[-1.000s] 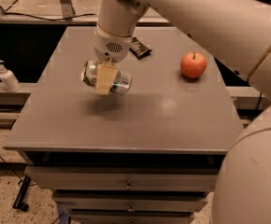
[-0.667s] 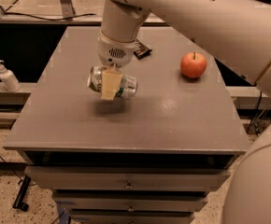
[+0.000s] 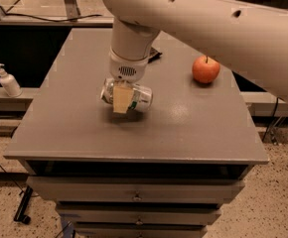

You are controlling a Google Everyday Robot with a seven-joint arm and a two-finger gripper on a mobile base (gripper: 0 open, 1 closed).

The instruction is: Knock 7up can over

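Your end effector (image 3: pixel 123 102) is clamped around the 7up can (image 3: pixel 142 97), which lies on its side, seemingly just above the counter (image 3: pixel 74 128), left of centre and well apart from the apple (image 3: pixel 206 69). To finish well, lower until the can rests flat, release slowly, then lift straight up so it doesn't roll toward an edge.

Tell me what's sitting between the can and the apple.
Nothing. In the camera view the table is bare between the can and the apple. The gripper is closed around the can from above.
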